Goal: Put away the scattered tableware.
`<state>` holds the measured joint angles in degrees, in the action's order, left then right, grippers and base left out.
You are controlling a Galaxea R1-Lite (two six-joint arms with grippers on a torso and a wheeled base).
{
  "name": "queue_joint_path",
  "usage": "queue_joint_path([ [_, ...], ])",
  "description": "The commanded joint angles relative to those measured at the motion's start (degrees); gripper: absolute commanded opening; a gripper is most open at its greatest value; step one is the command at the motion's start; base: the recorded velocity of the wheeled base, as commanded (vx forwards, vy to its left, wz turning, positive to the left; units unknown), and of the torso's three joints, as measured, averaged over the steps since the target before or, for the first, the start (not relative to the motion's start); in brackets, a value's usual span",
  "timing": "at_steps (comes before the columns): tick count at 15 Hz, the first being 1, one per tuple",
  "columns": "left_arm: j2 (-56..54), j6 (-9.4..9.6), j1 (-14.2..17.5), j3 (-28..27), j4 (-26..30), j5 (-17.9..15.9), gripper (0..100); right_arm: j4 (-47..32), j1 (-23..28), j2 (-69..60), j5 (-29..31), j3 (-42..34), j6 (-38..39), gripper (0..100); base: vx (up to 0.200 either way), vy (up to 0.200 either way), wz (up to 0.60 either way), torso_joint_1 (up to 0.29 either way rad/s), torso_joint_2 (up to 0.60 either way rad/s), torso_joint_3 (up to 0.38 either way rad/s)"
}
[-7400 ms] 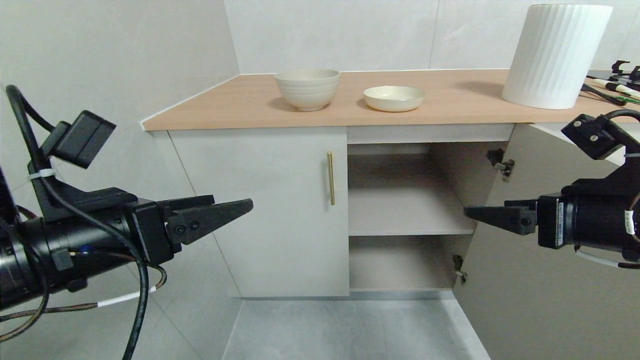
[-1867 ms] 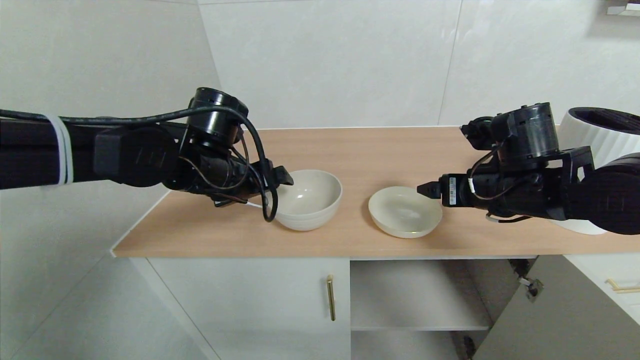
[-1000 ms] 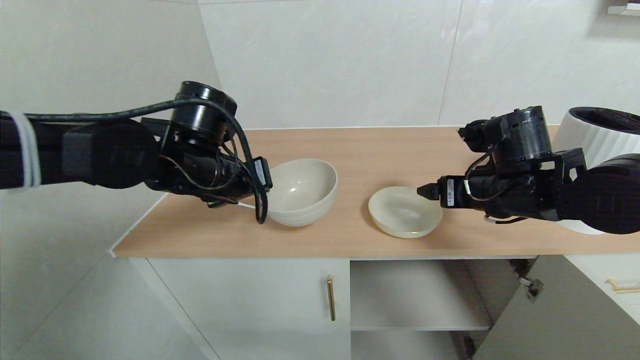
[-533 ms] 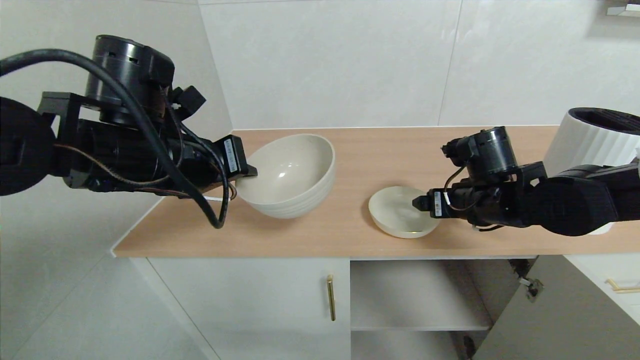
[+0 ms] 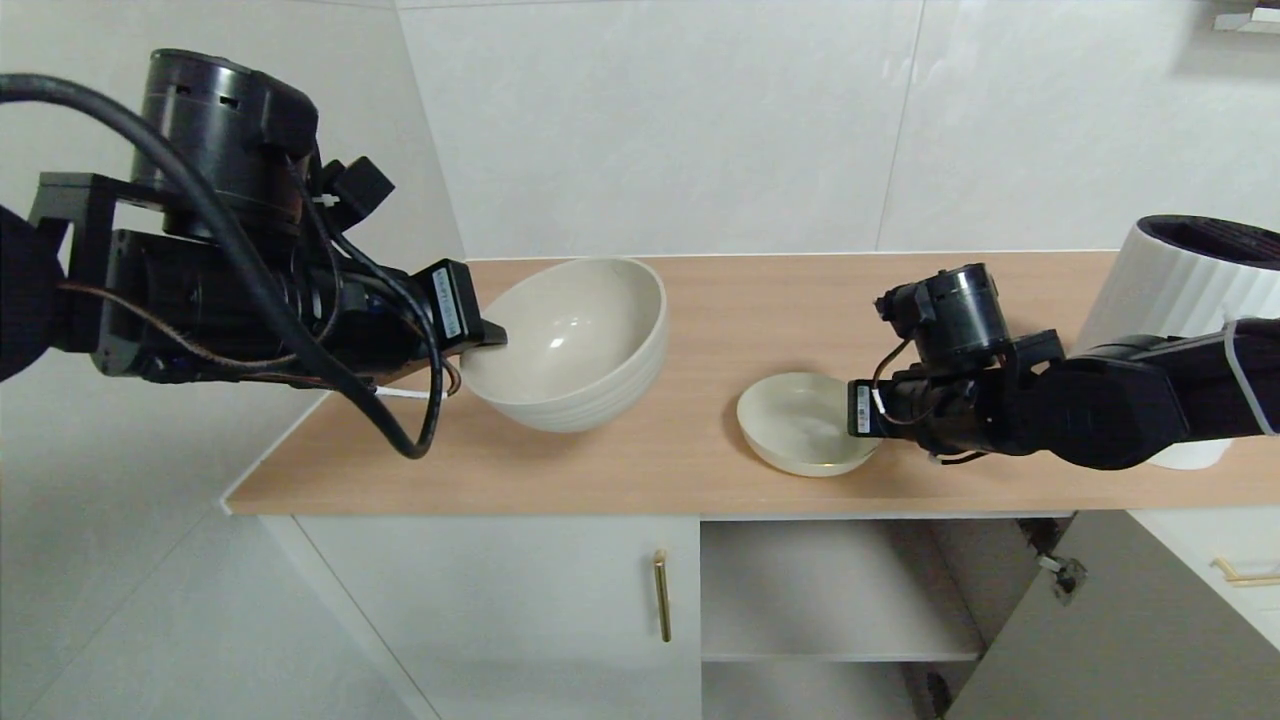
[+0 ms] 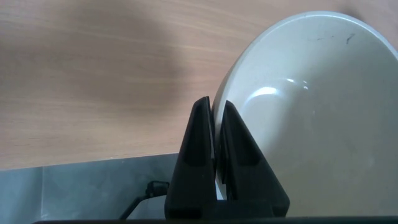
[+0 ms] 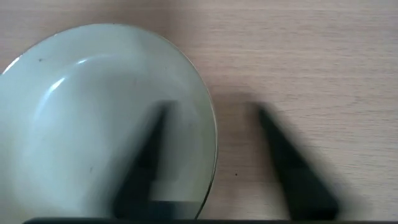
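A deep cream bowl (image 5: 570,345) hangs tilted above the wooden counter (image 5: 750,300), its opening facing up and left. My left gripper (image 5: 490,340) is shut on its near left rim; in the left wrist view the fingertips (image 6: 213,106) pinch the wall of the bowl (image 6: 311,124). A shallow cream dish (image 5: 800,425) lies flat on the counter to the right. My right gripper (image 5: 858,415) sits low at the dish's right rim. In the right wrist view it (image 7: 211,112) is open, one finger over the dish (image 7: 93,118) and the other over bare wood.
A tall white ribbed container (image 5: 1170,290) stands at the counter's right end, behind my right arm. Below the counter the right cabinet door (image 5: 1100,620) stands open, showing a shelf (image 5: 830,600). The left door with a brass handle (image 5: 661,595) is closed. A wall borders the left side.
My left gripper lifted the bowl off the counter, tilting it and drawing it nearer. My right gripper lowered and moved in to the dish's right rim.
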<state>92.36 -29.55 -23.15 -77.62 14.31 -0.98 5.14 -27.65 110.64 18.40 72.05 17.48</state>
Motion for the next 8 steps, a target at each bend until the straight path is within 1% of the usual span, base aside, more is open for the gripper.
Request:
queue_joint_path([
  [1,-0.69,0.02,-0.49,0.1,0.01,0.01,0,-0.05,-0.13,-0.78,-0.29,0.02,0.45,0,0.0,0.0,0.0,0.0,0.0,0.0],
  [4,-1.48,0.02,-0.76,0.8,0.1,0.18,0,-1.8,-0.3,-3.24,-1.7,-0.06,1.42,0,0.0,0.0,0.0,0.0,0.0,0.0],
  [5,-2.97,-0.07,-0.76,2.82,0.1,0.45,0,-5.23,-0.3,-7.55,-7.94,-0.06,3.44,0,0.0,0.0,0.0,0.0,0.0,0.0],
  [7,-5.7,0.02,-0.84,6.07,0.1,0.27,0,-10.68,-0.21,-13.43,-14.79,-0.24,4.49,0,0.0,0.0,0.0,0.0,0.0,0.0],
  [8,-6.75,0.02,-0.84,7.57,0.1,0.27,0,-12.88,-0.04,-16.25,-15.85,-1.12,4.49,0,0.0,0.0,0.0,0.0,0.0,0.0],
])
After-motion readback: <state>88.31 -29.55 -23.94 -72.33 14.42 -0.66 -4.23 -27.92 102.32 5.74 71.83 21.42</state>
